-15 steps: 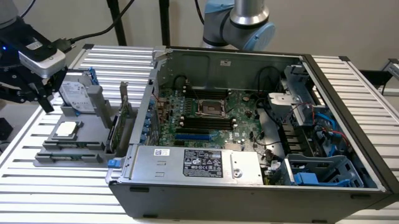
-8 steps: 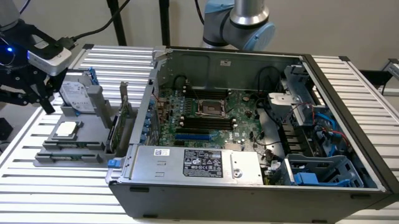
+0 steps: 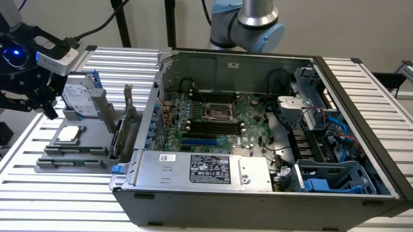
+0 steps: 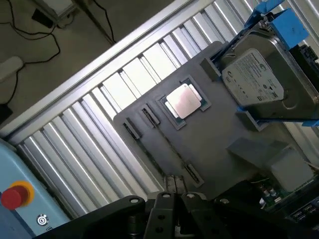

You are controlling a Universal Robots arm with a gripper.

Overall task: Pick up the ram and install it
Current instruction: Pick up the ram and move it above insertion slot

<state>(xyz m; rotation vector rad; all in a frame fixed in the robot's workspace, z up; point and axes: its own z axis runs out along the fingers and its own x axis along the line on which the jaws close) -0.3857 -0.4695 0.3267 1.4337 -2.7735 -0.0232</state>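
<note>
Closed tool [image 4: 174,188] over gray tray [image 4: 209,149], its body cut off

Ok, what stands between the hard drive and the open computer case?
An expansion card stands upright on its edge between the hard drive and the computer case; the exterior view shows it.

Ext. cam: high, angled down on open PC case [image 3: 258,193] & table [image 3: 58,203], mid-range. Wrist cam: close, looks down past fingers [image 4: 171,183] onto gray tray [image 4: 209,144]. Both views share tray [image 3: 84,145], processor [image 3: 69,134], hard drive [image 3: 79,99].
</note>
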